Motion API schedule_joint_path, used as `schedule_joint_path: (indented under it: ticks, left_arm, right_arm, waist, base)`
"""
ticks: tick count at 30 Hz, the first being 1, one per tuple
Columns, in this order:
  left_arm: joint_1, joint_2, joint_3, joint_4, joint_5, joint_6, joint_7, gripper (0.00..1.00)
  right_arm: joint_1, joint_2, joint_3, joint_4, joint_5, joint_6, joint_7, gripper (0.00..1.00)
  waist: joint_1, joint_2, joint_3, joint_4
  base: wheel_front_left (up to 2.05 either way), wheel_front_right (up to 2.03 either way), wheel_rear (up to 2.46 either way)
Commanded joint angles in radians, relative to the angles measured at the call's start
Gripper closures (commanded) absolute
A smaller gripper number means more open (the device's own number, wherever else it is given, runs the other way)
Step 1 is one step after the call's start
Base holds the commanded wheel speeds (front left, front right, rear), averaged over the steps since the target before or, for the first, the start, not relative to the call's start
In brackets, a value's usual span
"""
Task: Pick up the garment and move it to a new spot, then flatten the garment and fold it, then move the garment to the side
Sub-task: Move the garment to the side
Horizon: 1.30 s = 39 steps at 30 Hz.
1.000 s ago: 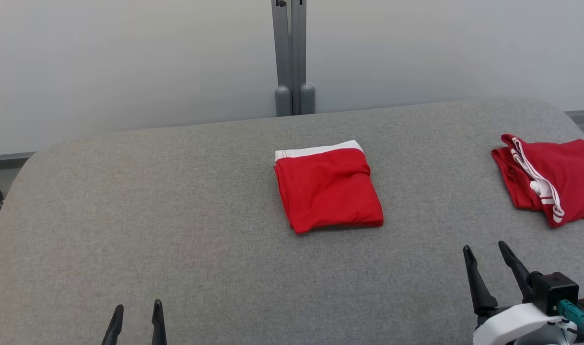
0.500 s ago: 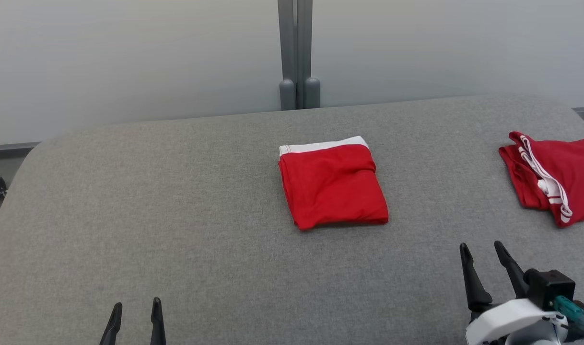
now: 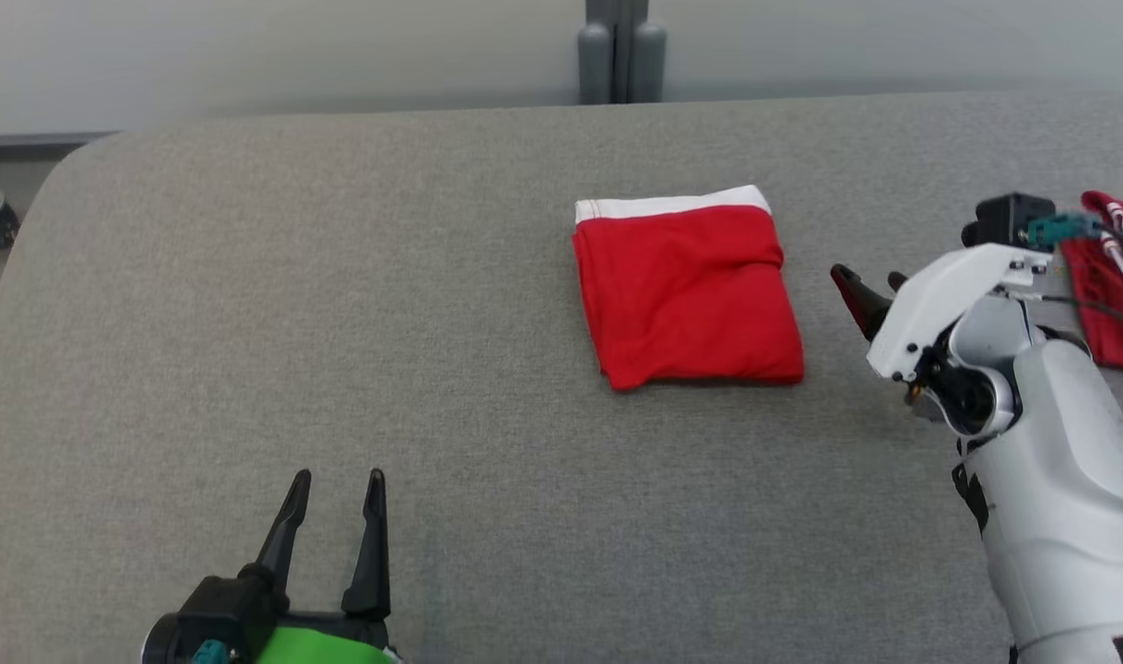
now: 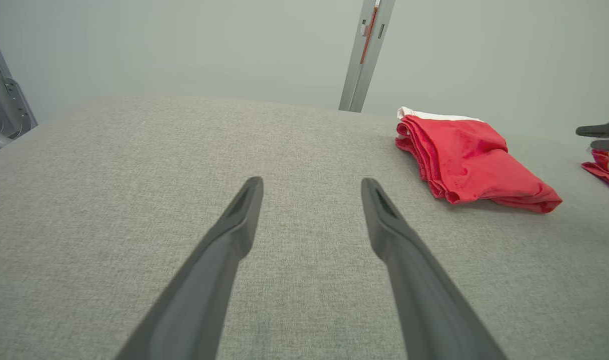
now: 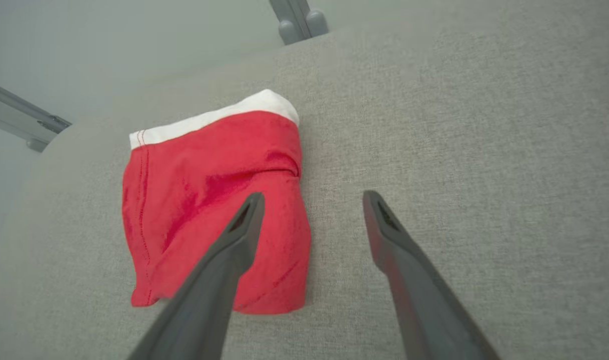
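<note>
A folded red garment (image 3: 686,290) with a white band along its far edge lies flat near the middle of the grey table (image 3: 340,277). It also appears in the left wrist view (image 4: 469,160) and the right wrist view (image 5: 209,200). My right gripper (image 3: 866,275) is open just right of the garment's right edge, holding nothing; in its own view (image 5: 313,196) its left finger overlaps the garment's near right corner. My left gripper (image 3: 338,476) is open and holding nothing at the table's near left, well away from the garment, fingers spread above bare cloth (image 4: 312,182).
A second red garment with white stripes (image 3: 1110,314) lies at the table's right edge, partly behind my right arm, and shows in the left wrist view (image 4: 607,167). A grey post (image 3: 621,51) stands behind the table. The table's left half is bare grey fabric.
The head camera has tilted down and shifted. My right arm has swung forward from the near right to beside the garment's right edge. The left gripper sits further into view. The garment lies unmoved.
</note>
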Motion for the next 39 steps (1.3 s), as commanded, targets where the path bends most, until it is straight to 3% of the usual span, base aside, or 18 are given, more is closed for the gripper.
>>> schedule_joint_path:
  ticks: [1,5,11,12,16,21,25,29,33,39]
  left_arm:
    - [-0.026,0.002,-0.011,0.006,-0.011,-0.003,-0.003,0.0]
    - [-0.051,0.002,-0.048,0.015,-0.027,-0.001,-0.003,0.0]
    - [-0.067,0.002,-0.056,0.009,-0.036,0.013,-0.003,0.0]
    - [-0.069,0.002,-0.052,0.008,-0.035,0.016,-0.003,0.0]
    - [-0.07,0.002,-0.028,-0.004,-0.023,0.022,-0.003,0.0]
    - [-0.057,0.002,0.002,-0.017,-0.006,0.017,-0.003,0.0]
    - [-0.071,0.002,0.011,-0.016,0.025,0.004,-0.002,0.0]
    - [-0.102,0.003,0.007,-0.009,0.057,-0.01,-0.002,0.0]
    - [-0.135,0.003,0.002,-0.009,0.068,-0.016,-0.002,0.0]
    - [-0.147,0.004,0.014,-0.013,0.083,-0.019,-0.002,0.0]
  right_arm:
    - [-0.041,-0.001,-0.009,0.03,-0.016,0.0,0.024,0.0]
    - [-0.124,0.01,-0.05,0.147,-0.049,0.0,0.07,0.0]
    - [-0.189,0.018,-0.106,0.286,-0.129,0.0,0.055,0.0]
    - [-0.202,0.024,-0.119,0.3,-0.122,0.0,0.039,1.0]
    - [-0.229,0.048,-0.126,0.323,-0.092,0.0,-0.021,1.0]
    - [-0.229,0.057,-0.048,0.306,-0.049,0.0,-0.049,1.0]
    - [-0.245,0.001,-0.016,0.268,-0.034,-0.001,-0.054,1.0]
    - [-0.273,-0.06,-0.002,0.229,-0.039,-0.001,-0.04,1.0]
    - [-0.316,-0.124,0.001,0.193,-0.051,-0.001,0.003,1.0]
    - [-0.38,-0.21,-0.019,0.122,-0.07,-0.001,0.102,1.0]
  waist:
    - [0.0,0.0,0.108,0.106]
    - [0.0,0.0,0.136,0.153]
    - [0.0,0.0,0.156,0.183]
    - [0.0,0.0,0.159,0.179]
    - [0.0,0.0,0.167,0.124]
    - [0.0,0.0,0.175,-0.029]
    - [0.0,0.0,0.187,-0.165]
    - [0.0,0.0,0.207,-0.257]
    - [0.0,0.0,0.231,-0.296]
    - [0.0,0.0,0.268,-0.3]
  base:
    - [0.0,0.0,0.0]
    - [0.0,0.0,0.0]
    - [0.0,0.0,0.0]
    - [0.0,0.0,0.0]
    - [0.0,0.0,0.0]
    - [0.0,0.0,0.0]
    - [0.0,0.0,0.0]
    - [0.0,0.0,0.0]
    - [0.0,0.0,0.0]
    - [0.0,0.0,0.0]
